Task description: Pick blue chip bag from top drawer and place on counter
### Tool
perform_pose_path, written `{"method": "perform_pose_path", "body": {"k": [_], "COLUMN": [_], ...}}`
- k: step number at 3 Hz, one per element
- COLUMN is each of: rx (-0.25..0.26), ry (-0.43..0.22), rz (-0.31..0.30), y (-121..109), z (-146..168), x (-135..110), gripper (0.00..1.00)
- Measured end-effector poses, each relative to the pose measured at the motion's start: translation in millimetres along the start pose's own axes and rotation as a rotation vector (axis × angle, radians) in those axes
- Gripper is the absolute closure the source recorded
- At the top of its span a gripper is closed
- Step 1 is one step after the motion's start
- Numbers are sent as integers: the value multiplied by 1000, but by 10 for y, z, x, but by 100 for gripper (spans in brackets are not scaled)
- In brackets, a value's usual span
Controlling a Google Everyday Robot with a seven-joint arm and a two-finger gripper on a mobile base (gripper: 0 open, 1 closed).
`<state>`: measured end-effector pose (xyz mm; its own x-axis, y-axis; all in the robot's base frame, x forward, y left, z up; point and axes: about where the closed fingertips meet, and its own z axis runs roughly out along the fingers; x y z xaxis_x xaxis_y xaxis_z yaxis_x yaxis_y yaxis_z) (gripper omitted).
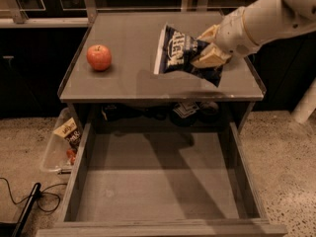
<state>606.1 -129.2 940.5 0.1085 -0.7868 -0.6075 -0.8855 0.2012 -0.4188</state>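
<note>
Over the right half of the counter (123, 48) you have the blue chip bag (177, 53) pinched at its right end between the tan fingers (211, 59) of the gripper (205, 47), one above and one below, clamped on the foil, with the top drawer (158, 186) standing open underneath. You can't see the bag's right end behind the fingers, the arm is cut off at the upper right, and whether its lower corner touches the counter is unclear. Its long axis runs roughly left to right, white edge pointing toward the apple (98, 57)
</note>
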Motion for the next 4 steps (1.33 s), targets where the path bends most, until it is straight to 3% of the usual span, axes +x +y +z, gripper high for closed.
{"method": "perform_pose_path", "body": {"k": [1, 2, 4], "rx": [2, -25, -53], "ry": [-72, -135, -42], "rz": [-21, -12, 50], "y": [-443, -648, -794], "z": [194, 533, 1098], "x": [-115, -159, 198], "gripper": [100, 100, 100]}}
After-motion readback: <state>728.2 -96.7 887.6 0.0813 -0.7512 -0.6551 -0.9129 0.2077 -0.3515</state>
